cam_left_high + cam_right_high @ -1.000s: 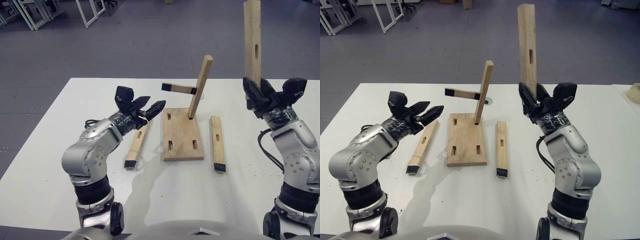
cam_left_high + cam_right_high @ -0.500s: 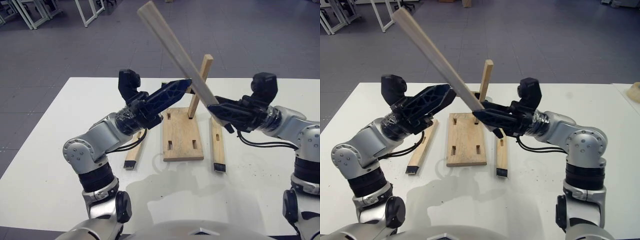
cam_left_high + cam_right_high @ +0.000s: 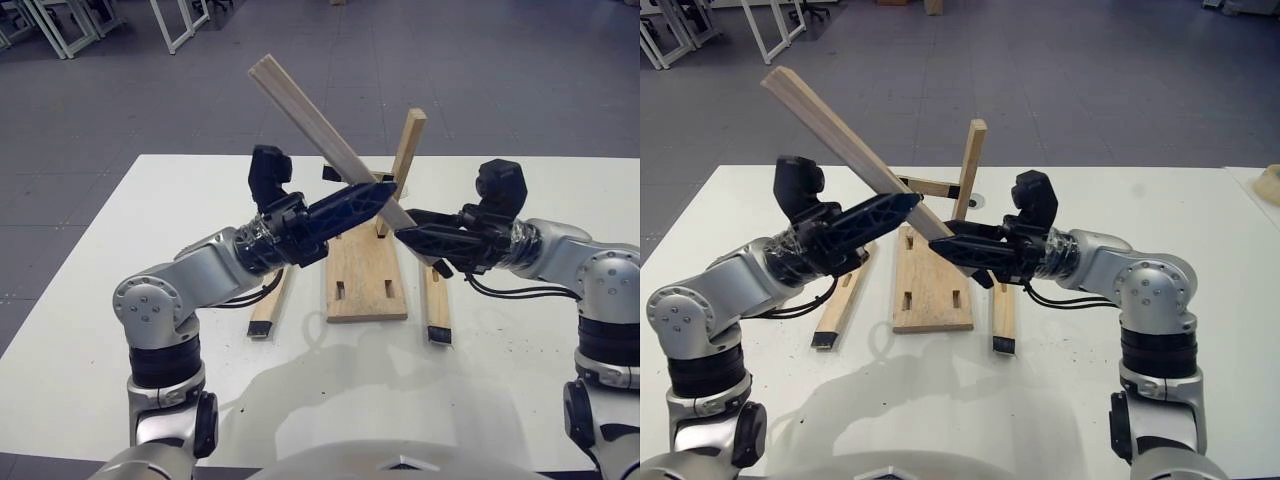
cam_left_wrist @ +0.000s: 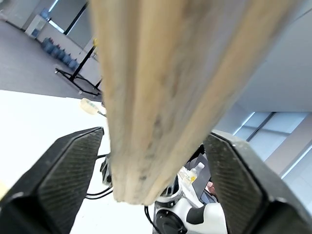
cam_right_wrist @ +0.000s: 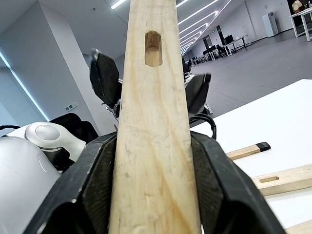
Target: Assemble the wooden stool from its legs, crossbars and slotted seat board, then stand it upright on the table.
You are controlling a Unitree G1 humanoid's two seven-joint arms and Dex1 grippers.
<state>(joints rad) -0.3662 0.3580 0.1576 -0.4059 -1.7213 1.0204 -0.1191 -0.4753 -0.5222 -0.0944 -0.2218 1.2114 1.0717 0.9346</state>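
Note:
My right gripper (image 3: 402, 235) is shut on the lower end of a wooden leg (image 3: 310, 115), which slants up and to the left above the seat board (image 3: 365, 275). My left gripper (image 3: 383, 192) is open, with one finger (image 4: 58, 185) on each side of that leg (image 4: 146, 97); I cannot tell whether they touch it. The right wrist view has the slotted leg (image 5: 153, 122) clamped between the fingers (image 5: 97, 195). Another leg (image 3: 405, 160) stands tilted in a far slot of the board, carrying a crossbar (image 3: 930, 187). Two more legs lie flat, one (image 3: 270, 300) left and one (image 3: 435, 300) right of the board.
Everything sits on a white table (image 3: 100, 350) whose far edge runs just behind the standing leg. There is bare table surface to the left, to the right and in front of the board. Grey floor and white frames (image 3: 60, 30) lie beyond.
The right arm swung the leg from upright at the right down across the middle, then lowered it a little. The left gripper rose from beside the left lying leg to straddle it.

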